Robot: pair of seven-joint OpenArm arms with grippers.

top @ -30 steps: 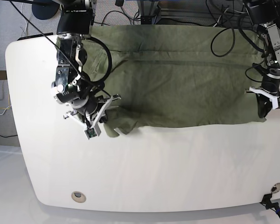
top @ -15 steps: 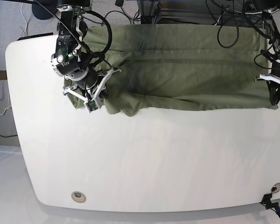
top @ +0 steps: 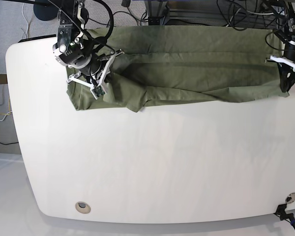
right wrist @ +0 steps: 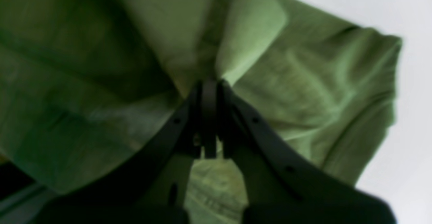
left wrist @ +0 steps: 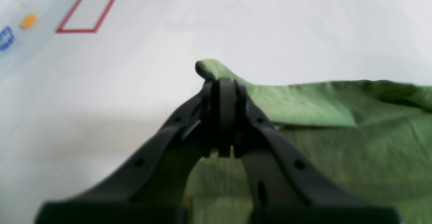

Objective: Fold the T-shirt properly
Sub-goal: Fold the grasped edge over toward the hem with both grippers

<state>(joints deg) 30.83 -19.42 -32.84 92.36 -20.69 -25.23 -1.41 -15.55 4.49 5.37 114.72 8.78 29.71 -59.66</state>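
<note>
**First lengthwise fold under way, most of the folding still ahead**

I hold the plain olive-green short-sleeved cotton T-shirt [top: 187,64] at both ends, and it lies as a long band across the far edge of the white counter [top: 152,167]. My left gripper [top: 285,89] has its jaws pressed together on a corner of the cloth at the base view's right; my right gripper [top: 97,88] pinches a bunched fold at that view's left. The near edge looks doubled over toward the far side, so I judge one long fold to be partly made. It is not tidy: the cloth near my right gripper is rumpled and the folded edge sags. Left to do, as I see it: laying this fold flat, then the crosswise folds.

Writing: I can read none. The counter carries a red-outlined rectangle [left wrist: 88,9] and small blue and orange marks, too blurred to make out
</note>
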